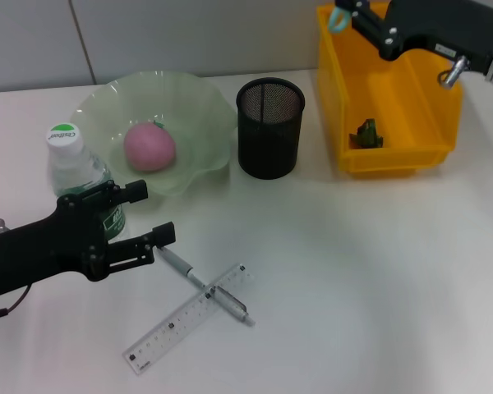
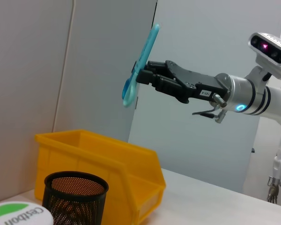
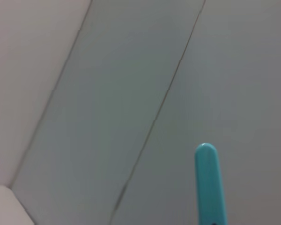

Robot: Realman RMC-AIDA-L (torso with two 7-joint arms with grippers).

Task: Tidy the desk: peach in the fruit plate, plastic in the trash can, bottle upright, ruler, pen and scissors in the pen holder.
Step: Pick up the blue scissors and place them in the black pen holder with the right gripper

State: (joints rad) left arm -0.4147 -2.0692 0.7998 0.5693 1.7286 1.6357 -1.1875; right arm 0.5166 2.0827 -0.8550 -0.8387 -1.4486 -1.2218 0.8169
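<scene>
The right gripper point(image 2: 141, 75) is raised above the yellow bin point(image 1: 411, 98), its jaws pinching the teal scissors point(image 2: 140, 65). The left gripper point(image 1: 152, 215) hovers beside the upright bottle point(image 1: 76, 172), jaws spread, with the pen point(image 1: 205, 286) and ruler point(image 1: 187, 318) crossed on the table point(image 1: 378, 279). The peach point(image 1: 149, 146) sits in the green plate point(image 1: 205, 98) beside the mesh holder point(image 1: 269, 127).

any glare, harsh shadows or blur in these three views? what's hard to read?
Head view: soft even light, faint shadows under the pen holder and yellow bin; no strong glare. Left wrist view: right gripper and teal scissors sharp, bottle cap close and cut off. Right wrist view: soft focus, only wall seams and the scissors' tip.
</scene>
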